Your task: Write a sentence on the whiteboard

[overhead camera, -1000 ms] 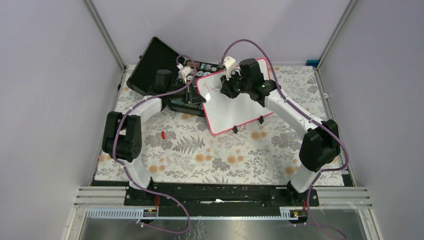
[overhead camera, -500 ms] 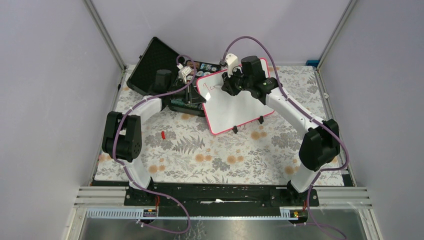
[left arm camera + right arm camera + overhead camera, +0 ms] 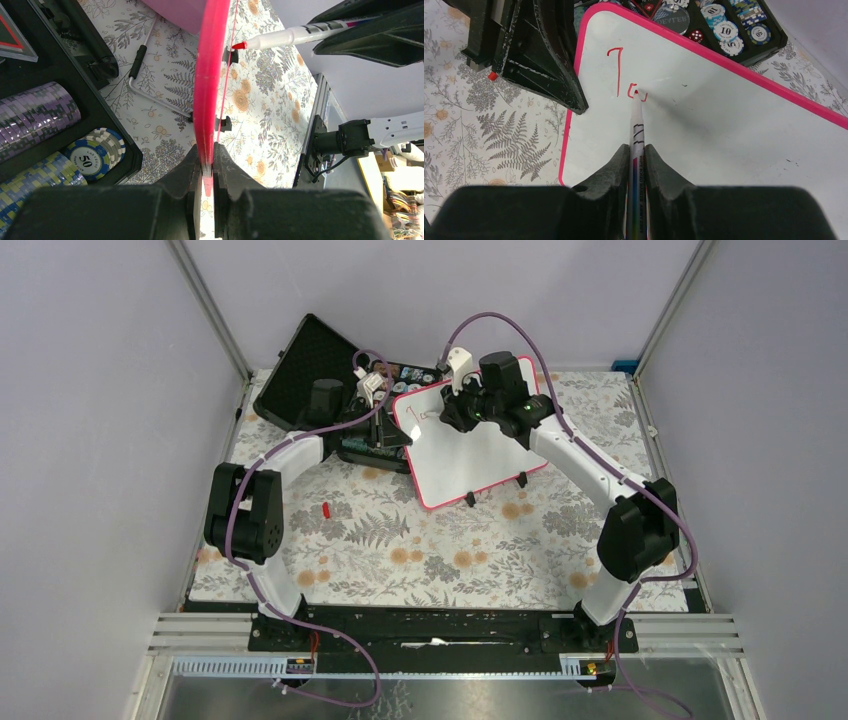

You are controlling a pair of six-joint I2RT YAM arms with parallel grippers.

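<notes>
At the far side of the desk [image 3: 420, 550], the whiteboard [image 3: 470, 455] sits tipped up, just beside a black case [image 3: 310, 365] with poker chips [image 3: 95, 155] in it. The left jaws are shut tight on the board's pink rim and hold it by its left edge. The right jaws are closed around a marker [image 3: 636, 135]. Its red tip looks like it is touching the white face, though the side view is too close to be sure. The sentence [image 3: 621, 75] is only just begun. One red letter that looks like a T or a 7 is done. A second small round letter next to it is half made, right where the tip is. All the rest of the board is blank, to the right and below. So I think the job is very near its start, and nearly all of the words are left to write. A small red thing [image 3: 326, 509], maybe the marker's cap, lies on the desk well apart from the board, and I guess it should go back on the marker at the end.
</notes>
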